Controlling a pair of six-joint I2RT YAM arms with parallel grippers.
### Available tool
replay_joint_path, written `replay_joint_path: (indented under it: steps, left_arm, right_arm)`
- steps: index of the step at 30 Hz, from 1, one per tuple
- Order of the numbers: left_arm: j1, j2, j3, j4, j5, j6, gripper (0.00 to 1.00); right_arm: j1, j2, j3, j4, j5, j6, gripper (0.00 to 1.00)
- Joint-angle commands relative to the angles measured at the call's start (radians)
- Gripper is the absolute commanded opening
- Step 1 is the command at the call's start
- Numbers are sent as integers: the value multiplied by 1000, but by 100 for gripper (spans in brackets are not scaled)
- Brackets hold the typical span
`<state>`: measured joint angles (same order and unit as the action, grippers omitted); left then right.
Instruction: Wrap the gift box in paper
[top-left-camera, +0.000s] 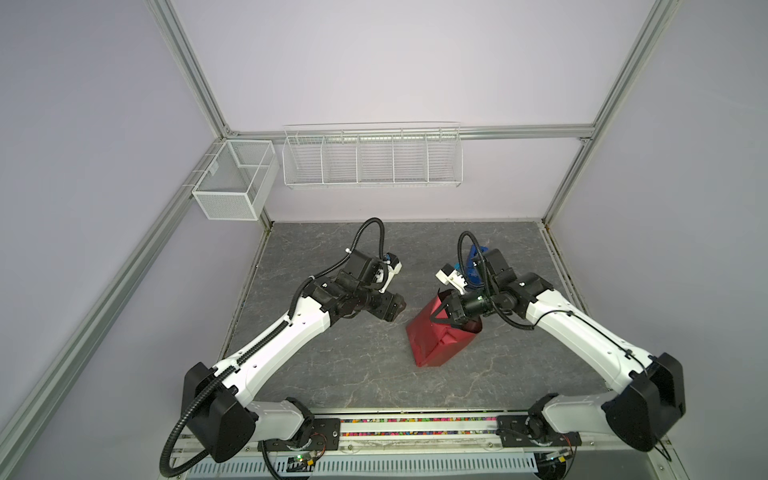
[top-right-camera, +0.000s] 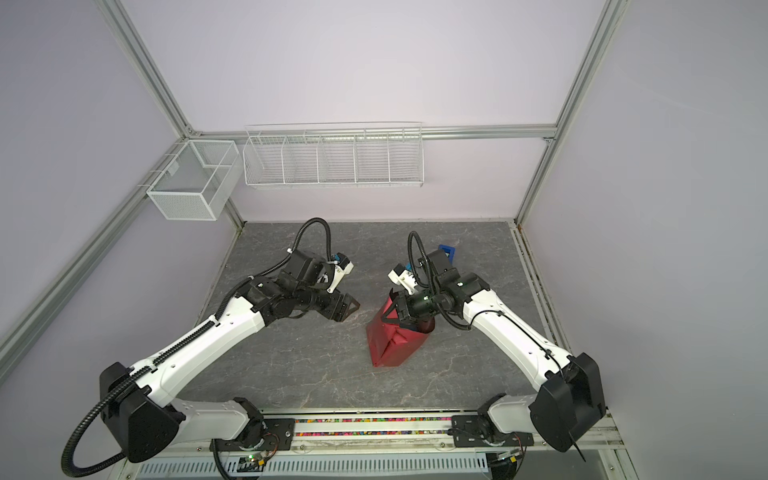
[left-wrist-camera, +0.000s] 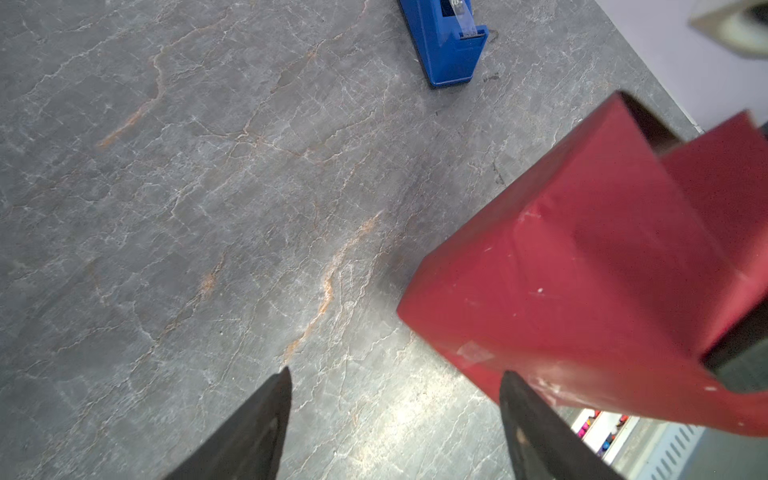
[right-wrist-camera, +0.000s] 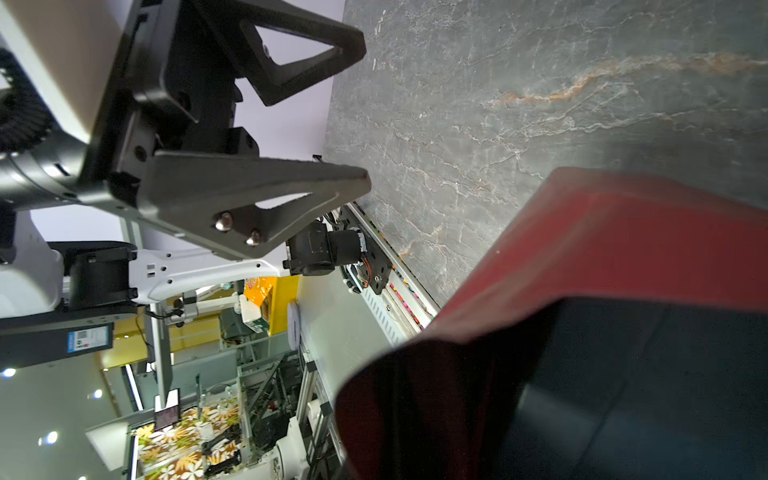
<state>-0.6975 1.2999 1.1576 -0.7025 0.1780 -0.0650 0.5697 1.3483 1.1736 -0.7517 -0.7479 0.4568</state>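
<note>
The right hand (top-left-camera: 436, 321) is nearer: clenched at the open top of the paper (top-left-camera: 428, 349) above the gift box (right-wrist-camera: 644, 395), hold unclear. The left hand (left-wrist-camera: 395, 372), released, has the paper just ahead of its fingertips, seemingly apart.

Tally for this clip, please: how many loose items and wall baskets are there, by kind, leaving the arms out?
Red paper: 1
Navy gift box, mostly covered by the paper: 1
Blue tape dispenser: 1
White wall baskets: 2, the mesh basket and the divided wire rack
Total: 5
</note>
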Motion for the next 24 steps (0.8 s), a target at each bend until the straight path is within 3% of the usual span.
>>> replay_joint_path:
  steps: [1, 4, 5, 7, 8, 13, 16, 19, 24]
  left_arm:
    - [4, -48, -55, 68, -36, -40, 80]
    - [9, -69, -95, 91, -46, -50, 81]
    - [12, -72, -104, 95, -46, -53, 81]
    - [18, -76, -118, 98, -44, -60, 82]
    - [20, -77, -121, 100, -43, -62, 82]
    - [31, -91, -125, 107, -41, -59, 83]
    - [43, -89, -125, 131, -44, -68, 83]
    - [61, -83, -131, 175, -51, -101, 83]
    - [100, -79, -142, 240, -82, -162, 83]
  right_arm:
    - [31, 22, 48, -190, 105, -78, 7]
    - [66, 59, 53, -194, 150, -60, 8]
    - [75, 68, 56, -188, 157, -51, 12]
    - [106, 89, 74, -165, 151, -21, 33]
    - [121, 97, 88, -158, 140, -9, 37]
    - [165, 73, 155, -112, 98, 54, 46]
    - [165, 56, 195, -193, 198, 50, 45]
    - [180, 77, 278, -374, 381, 28, 32]
    - [281, 157, 393, -509, 530, 16, 23]
